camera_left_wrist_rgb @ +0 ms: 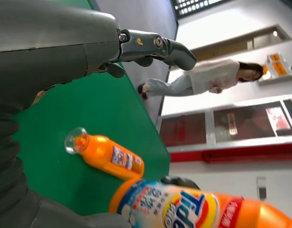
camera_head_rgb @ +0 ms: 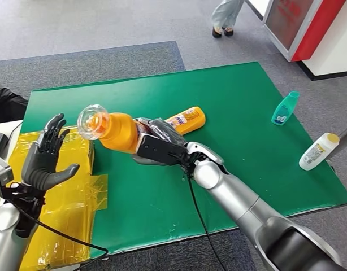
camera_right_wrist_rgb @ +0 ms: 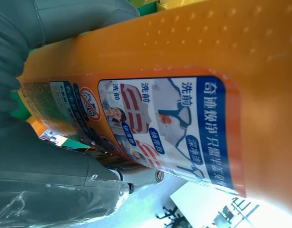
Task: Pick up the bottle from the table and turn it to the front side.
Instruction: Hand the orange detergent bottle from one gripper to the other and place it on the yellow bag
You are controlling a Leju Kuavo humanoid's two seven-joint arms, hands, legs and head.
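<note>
My right hand [camera_head_rgb: 161, 148] grips an orange detergent bottle [camera_head_rgb: 120, 131] by its labelled body and holds it above the green table [camera_head_rgb: 257, 169]. Its clear cap [camera_head_rgb: 92, 121] points toward my left side and up at the head camera. The right wrist view shows the bottle's label with blue and white pictures [camera_right_wrist_rgb: 166, 118] close up, and my right hand [camera_right_wrist_rgb: 40, 185] is wrapped around it. My left hand [camera_head_rgb: 47, 155] is raised with its fingers spread and holds nothing, a short way from the cap. In the left wrist view the fingers [camera_left_wrist_rgb: 155, 46] are away from the held bottle [camera_left_wrist_rgb: 195, 209].
A second orange bottle [camera_head_rgb: 188, 119] [camera_left_wrist_rgb: 105, 156] lies on the table behind my right hand. A teal bottle [camera_head_rgb: 285, 108] and a white bottle [camera_head_rgb: 319, 151] stand at the right edge. A yellow taped box [camera_head_rgb: 73, 192] stands under my left hand. A person [camera_head_rgb: 222, 22] stands beyond the table.
</note>
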